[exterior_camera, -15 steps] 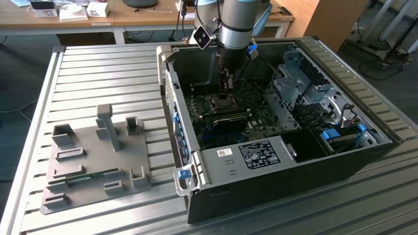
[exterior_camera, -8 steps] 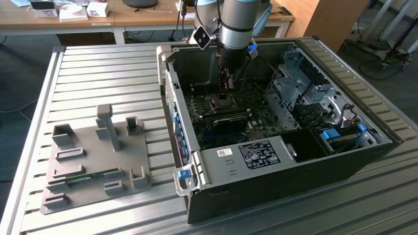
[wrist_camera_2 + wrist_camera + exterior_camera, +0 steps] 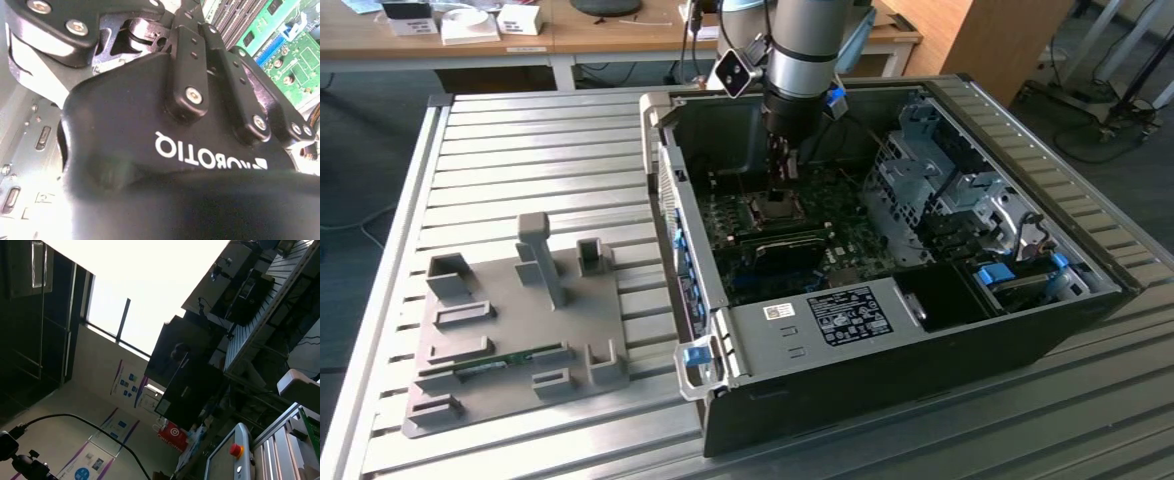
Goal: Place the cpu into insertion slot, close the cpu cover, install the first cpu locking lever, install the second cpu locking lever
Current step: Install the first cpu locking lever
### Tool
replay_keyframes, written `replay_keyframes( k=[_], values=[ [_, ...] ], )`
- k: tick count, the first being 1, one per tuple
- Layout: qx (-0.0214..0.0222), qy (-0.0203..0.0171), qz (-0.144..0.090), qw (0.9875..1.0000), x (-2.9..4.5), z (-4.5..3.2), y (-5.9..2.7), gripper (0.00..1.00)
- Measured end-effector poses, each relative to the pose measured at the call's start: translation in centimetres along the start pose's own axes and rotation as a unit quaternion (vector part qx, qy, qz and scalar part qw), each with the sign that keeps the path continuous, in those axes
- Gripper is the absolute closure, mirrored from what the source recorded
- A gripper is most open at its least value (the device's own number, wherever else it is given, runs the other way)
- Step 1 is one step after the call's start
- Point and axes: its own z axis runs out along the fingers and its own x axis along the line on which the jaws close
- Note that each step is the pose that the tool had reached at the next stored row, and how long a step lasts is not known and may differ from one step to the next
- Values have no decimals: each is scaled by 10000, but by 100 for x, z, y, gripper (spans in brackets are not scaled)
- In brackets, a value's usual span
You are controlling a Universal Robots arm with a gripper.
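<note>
**End effector down inside the open case, at the processor socket**

In the exterior view the black end effector [image 3: 782,172] on the silver-grey cylindrical arm [image 3: 803,45] reaches down into the open black metal computer case [image 3: 907,340], which lies on a ribbed aluminium desk [image 3: 520,150]; its tip is just above the small square silvery-grey cpu [image 3: 785,207], which sits in the socket on the dark green motherboard [image 3: 841,240]; whether the tip touches the chip, and how far its jaws stand apart, I cannot tell; the second wrist view shows the matte black body and bolted linkage bars of the end effector [image 3: 200,125], with green circuit board beyond; a grey moulded plastic fixture tray [image 3: 520,330] lies on the desk, at the exterior view's left, well apart from the case.
</note>
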Motion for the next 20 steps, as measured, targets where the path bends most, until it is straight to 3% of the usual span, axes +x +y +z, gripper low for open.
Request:
replay_keyframes(
  k=[2,7,20],
  values=[
    [0,1,-28,10000,0,-1,0,89],
    [6,7,-365,9993,0,-1,0,89],
    [7,7,-369,9993,0,-1,0,89]
  ],
)
